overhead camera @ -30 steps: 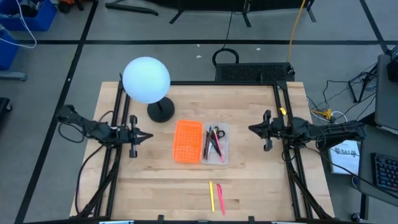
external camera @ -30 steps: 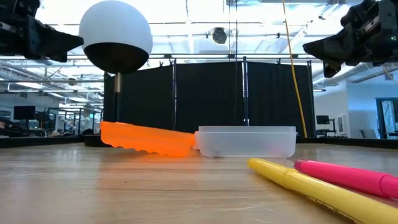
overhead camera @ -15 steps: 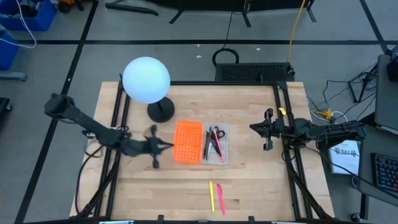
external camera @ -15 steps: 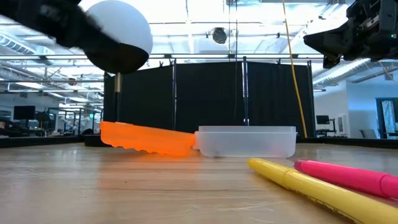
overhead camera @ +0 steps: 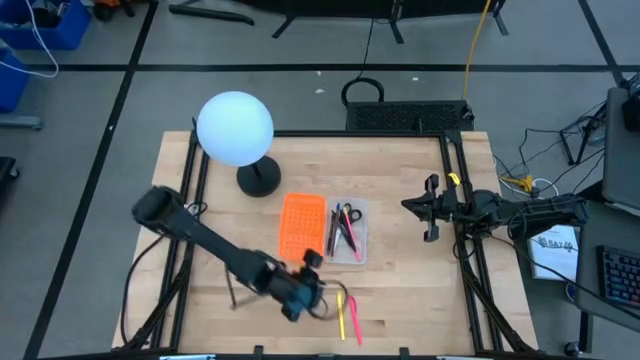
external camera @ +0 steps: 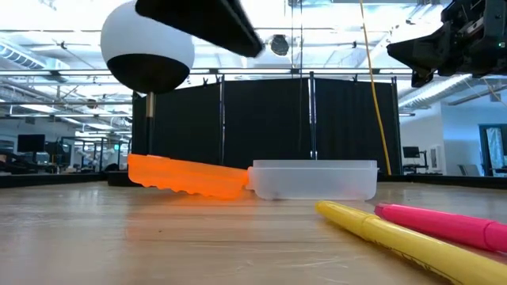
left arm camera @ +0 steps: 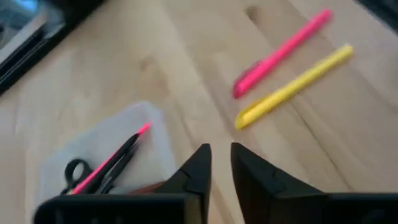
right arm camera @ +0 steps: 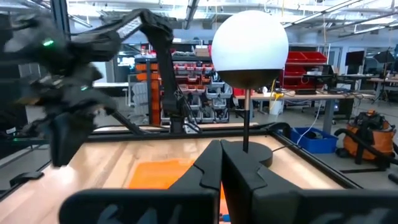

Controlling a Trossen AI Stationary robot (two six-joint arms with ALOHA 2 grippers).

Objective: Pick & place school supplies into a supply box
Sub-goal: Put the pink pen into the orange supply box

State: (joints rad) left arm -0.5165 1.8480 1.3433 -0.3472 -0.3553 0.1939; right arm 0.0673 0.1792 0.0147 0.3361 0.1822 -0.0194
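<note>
Since a second ago the left arm has swung from the surface's left edge across toward the front edge, and its left hand [overhead camera: 312, 295] now hangs above the wood just beside the two loose pens; the right arm has not shifted. From the left wrist view the left hand's fingers [left arm camera: 196, 169] stand slightly apart with nothing between them. The yellow pen [overhead camera: 340, 314] and the pink pen [overhead camera: 353, 316] lie side by side near the front edge, close together, with bare wood around them.

Near the middle of the surface sits the clear box [overhead camera: 361, 236], with the orange lid [overhead camera: 301, 227] folded out flat on its left side. Inside the box lie the scissors [overhead camera: 348, 215] with black handles and several thin pens [overhead camera: 338, 236]; how many I cannot tell.

A white globe lamp [overhead camera: 235, 127] on a black base [overhead camera: 259, 180] stands toward the back left corner, well apart from the pens. The left arm's long dark link passes in front of the lid, between it and the front edge.

The right hand [overhead camera: 408, 207] hovers near the right edge, fingers pressed together, empty, pointing toward the box.
</note>
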